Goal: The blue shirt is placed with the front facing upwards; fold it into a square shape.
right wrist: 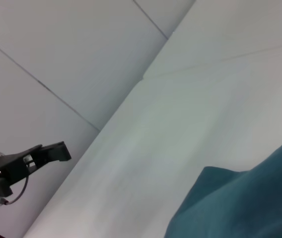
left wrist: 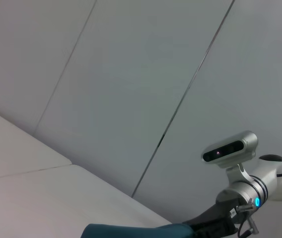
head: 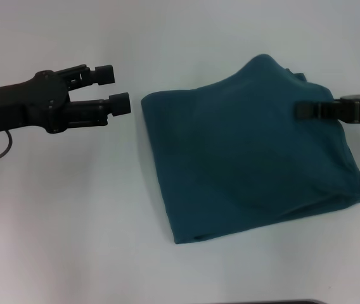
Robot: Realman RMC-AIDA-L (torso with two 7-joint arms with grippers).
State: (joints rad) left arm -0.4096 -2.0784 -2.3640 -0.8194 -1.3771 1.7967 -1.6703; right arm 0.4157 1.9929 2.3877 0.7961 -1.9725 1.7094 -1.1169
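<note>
Head view: the left gripper (head: 115,89) hangs over the bare table (head: 59,215) with its two black fingers (head: 120,103) spread apart and nothing between them. It stands just to the left of the blue shirt (head: 243,158), with a narrow strip of table between the fingertips and the cloth's left edge. Its arm runs off the left border of the view, a thin cable looping beneath it.

The right gripper (head: 302,110) reaches in from the right border and lies over the far right part of the blue shirt, its tip against the cloth where the fabric rises in a peak. Whether its fingers are pressed together or parted cannot be told here.

The blue shirt lies folded into a compact, roughly four-sided bundle on the right half of the white table. Its left and near edges are fairly straight; the far right corner is bunched and raised. No lettering shows on the upward surface.

Left wrist view: an edge of the blue shirt (left wrist: 131,231) shows with the right arm beyond it. Right wrist view: a fold of the blue shirt (right wrist: 250,203) lies on the table (right wrist: 180,124), with the left gripper (right wrist: 56,151) farther off.
</note>
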